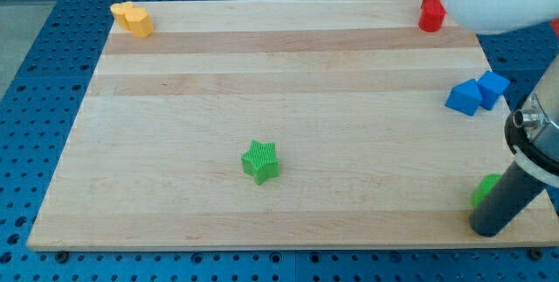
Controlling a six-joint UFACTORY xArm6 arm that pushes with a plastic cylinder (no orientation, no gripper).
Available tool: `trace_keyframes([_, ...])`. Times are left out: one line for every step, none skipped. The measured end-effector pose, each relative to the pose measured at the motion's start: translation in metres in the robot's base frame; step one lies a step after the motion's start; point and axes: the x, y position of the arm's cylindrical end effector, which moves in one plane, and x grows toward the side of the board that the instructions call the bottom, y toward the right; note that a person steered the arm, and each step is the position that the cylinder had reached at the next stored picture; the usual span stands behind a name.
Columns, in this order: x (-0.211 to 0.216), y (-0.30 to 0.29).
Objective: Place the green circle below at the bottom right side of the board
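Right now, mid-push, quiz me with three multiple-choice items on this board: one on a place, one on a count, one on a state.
1. Where is the green circle?
A. the view's bottom right
B. the view's top left
C. centre

2. How many blue blocks show?
A. none
B. two
C. four

3. How does my tip stand to the green circle?
A. far off, by the yellow block
B. right beside it, partly hiding it
C. out of view

Key: 1 A, it sits near the board's right edge, low down. 2 B, the blue blocks lie as a pair at the view's right. 3 B, the rod covers the circle's right part; the green star lies well away.
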Motion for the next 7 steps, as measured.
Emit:
trace_keyframes([0.005, -0.014])
trace_keyframes([0.005, -0.034])
trace_keyframes([-0.019, -0.057])
trace_keyframes([-0.070, -0.083])
trace_keyframes([-0.113, -0.092])
trace_keyframes([-0.118, -0.087])
trace_keyframes([-0.106, -0.061])
